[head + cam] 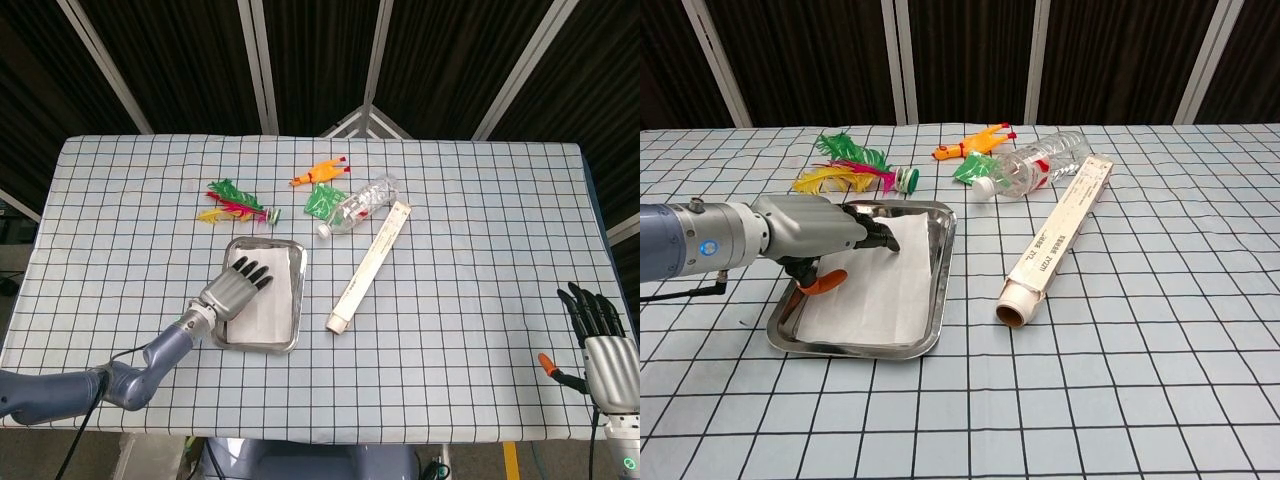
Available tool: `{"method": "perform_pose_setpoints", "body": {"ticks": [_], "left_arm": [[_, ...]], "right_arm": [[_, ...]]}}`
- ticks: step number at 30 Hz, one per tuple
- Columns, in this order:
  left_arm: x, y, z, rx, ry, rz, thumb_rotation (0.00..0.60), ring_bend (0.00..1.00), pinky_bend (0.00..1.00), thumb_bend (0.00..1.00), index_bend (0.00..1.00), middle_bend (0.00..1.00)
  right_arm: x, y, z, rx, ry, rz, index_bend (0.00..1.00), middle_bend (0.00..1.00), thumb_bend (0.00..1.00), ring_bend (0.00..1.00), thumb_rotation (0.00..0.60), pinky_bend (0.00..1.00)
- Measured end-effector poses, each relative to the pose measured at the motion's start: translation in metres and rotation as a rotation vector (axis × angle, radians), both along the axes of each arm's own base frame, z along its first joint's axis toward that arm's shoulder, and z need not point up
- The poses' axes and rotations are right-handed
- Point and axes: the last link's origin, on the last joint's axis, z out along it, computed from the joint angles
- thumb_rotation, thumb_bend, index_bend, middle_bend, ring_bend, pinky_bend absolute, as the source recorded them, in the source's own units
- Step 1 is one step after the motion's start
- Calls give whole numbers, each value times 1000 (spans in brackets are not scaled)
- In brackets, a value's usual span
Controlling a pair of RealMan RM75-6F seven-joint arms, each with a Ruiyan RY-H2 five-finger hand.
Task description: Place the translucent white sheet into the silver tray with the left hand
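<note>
The translucent white sheet (pixel 270 306) (pixel 876 296) lies flat inside the silver tray (pixel 299 300) (pixel 946 268), covering most of its floor. My left hand (pixel 238 288) (pixel 823 235) reaches over the tray's left side, its dark fingers stretched out flat above the far part of the sheet. I cannot tell whether they touch it. Nothing is gripped in this hand. My right hand (pixel 600 341) shows only in the head view, off the table's right front corner, with its fingers apart and empty.
Behind the tray lie coloured feathers (pixel 233 203) (pixel 848 166), a rubber chicken (pixel 319 172), a green packet (pixel 322 201) and a clear bottle (pixel 359 204) (pixel 1033 164). A long boxed roll (pixel 368 266) (pixel 1057 243) lies to the tray's right.
</note>
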Motion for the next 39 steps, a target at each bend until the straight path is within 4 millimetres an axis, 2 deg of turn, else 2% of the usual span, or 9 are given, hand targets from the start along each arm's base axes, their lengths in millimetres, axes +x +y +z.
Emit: {"method": "perform_pose_setpoints", "body": {"ticks": [26, 39], "left_arm": [[5, 1, -8, 4, -1, -9, 600, 0, 0, 658, 0, 0], [1, 1, -9, -2, 64, -80, 600, 0, 0, 657, 0, 0]], "right_arm": [[0, 0, 1, -3, -5, -4, 0, 0, 290, 0, 600, 41], [0, 0, 1, -1, -16, -5, 0, 0, 289, 0, 600, 41]]}}
